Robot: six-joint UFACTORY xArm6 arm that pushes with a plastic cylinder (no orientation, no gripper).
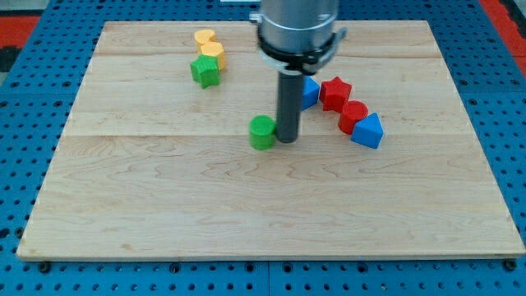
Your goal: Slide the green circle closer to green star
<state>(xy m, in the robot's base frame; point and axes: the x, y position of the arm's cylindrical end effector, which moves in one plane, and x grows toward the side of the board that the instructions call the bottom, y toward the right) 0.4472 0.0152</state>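
Note:
The green circle (262,131) lies near the middle of the wooden board (246,214). The green star (205,71) lies toward the view's top left, well apart from the circle. My tip (288,138) rests on the board just to the right of the green circle, touching it or nearly so. The rod rises from there to the arm's grey body at the view's top.
Two yellow blocks (208,45) lie just above the green star, one touching it. To the right of the rod lie a blue block (309,92), partly hidden, a red star (335,93), a red block (353,117) and a blue triangular block (368,131).

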